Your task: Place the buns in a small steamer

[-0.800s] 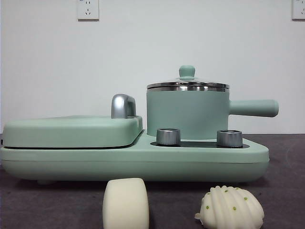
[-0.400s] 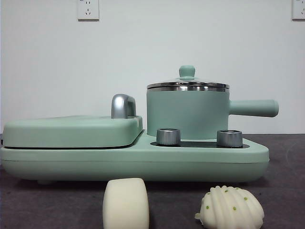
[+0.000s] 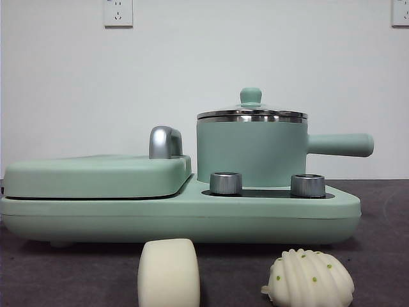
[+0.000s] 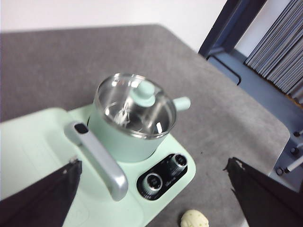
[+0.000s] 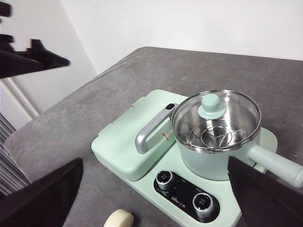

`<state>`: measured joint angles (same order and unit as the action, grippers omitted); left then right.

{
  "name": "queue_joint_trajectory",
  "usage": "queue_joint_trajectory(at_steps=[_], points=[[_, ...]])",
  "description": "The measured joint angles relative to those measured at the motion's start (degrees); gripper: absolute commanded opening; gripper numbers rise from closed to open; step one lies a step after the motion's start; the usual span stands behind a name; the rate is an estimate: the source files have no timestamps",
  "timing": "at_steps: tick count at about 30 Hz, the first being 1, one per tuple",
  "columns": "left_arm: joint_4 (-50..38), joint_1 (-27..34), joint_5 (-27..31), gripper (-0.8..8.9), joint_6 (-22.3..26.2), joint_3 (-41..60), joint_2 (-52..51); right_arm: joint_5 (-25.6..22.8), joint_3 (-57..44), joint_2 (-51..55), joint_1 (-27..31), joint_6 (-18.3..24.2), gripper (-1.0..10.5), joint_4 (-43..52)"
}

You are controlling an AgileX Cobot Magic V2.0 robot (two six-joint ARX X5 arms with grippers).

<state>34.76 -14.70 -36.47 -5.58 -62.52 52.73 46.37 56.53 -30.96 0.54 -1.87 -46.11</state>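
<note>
- while both arms hang high above the table, the left gripper (image 4: 154, 198) has its jaws spread wide and holds nothing; the right gripper (image 5: 156, 198) is likewise wide and bare.
- the small steamer (image 3: 251, 150) sits on the right part of a mint-green cooker base (image 3: 179, 217), its lid (image 3: 251, 114) on, the green knob (image 3: 250, 96) upright in the middle.
- through the glass lid, a wire rack (image 5: 215, 135) shows inside the pot in the right wrist view.
- its straight side handle (image 3: 339, 144) points right in the front view.
- two steel dials (image 3: 225, 183) stand on the dark panel in front of the pot.
- the flat griddle section (image 3: 96, 176) lies shut on the left part of the base, its chrome handle (image 3: 165, 142) just beside the pot.
- the plain cream bun (image 3: 169, 272) rests on the grey table (image 3: 377, 256) in front of the base, apart from it.
- the ridged bun (image 3: 310, 278) with green dots lies to its right, near but not touching.
</note>
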Motion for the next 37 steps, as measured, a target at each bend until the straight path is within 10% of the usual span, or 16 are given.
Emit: queue_joint_trajectory(at_steps=[13, 37], points=[[4.9, -5.6, 0.5, 4.99, -0.6, -15.8, 21.2, 0.0, 0.0, 0.0, 0.0, 0.0, 4.9, 0.0], [34.6, -18.1, 20.2, 4.97, 3.0, -71.3, 63.6, 0.0, 0.0, 0.0, 0.0, 0.0, 4.9, 0.0]])
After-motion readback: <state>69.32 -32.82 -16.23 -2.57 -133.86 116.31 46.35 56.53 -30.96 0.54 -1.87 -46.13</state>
